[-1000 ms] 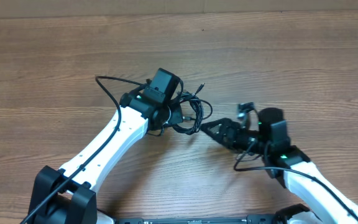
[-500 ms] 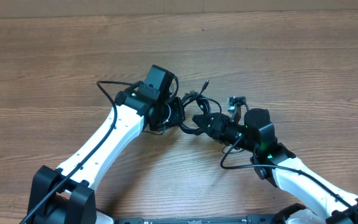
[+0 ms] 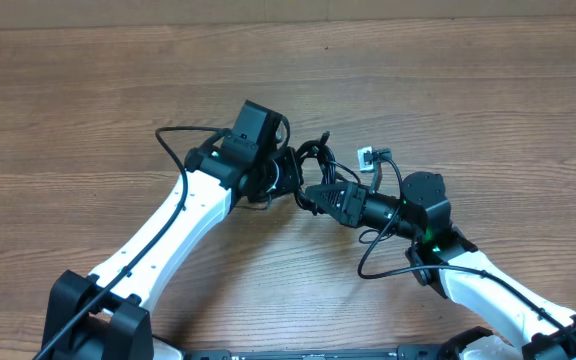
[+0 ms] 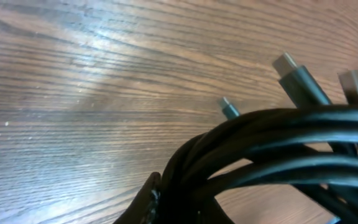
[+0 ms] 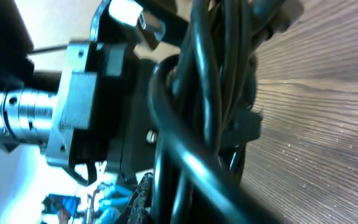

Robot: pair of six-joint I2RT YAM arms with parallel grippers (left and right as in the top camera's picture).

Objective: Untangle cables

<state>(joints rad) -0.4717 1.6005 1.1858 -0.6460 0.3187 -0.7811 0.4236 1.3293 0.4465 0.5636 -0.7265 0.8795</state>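
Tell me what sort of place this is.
Likely a robotics lab bench, though no room shows: a wood-grain table, two white robot arms, and the left hand and right hand closed on tangled black cables.

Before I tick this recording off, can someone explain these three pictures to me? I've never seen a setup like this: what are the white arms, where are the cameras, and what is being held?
These are two robot arms, white with black joints, each ending in a two-finger gripper. The wide picture looks straight down on a wooden table. The two close-ups come from small cameras mounted on each wrist. The only loose thing is a small tangle of thin black cables with metal plug ends, held up above the table. The left gripper is shut on the cables from one side. The right gripper is shut at the opposite side, seemingly pinching a strand.
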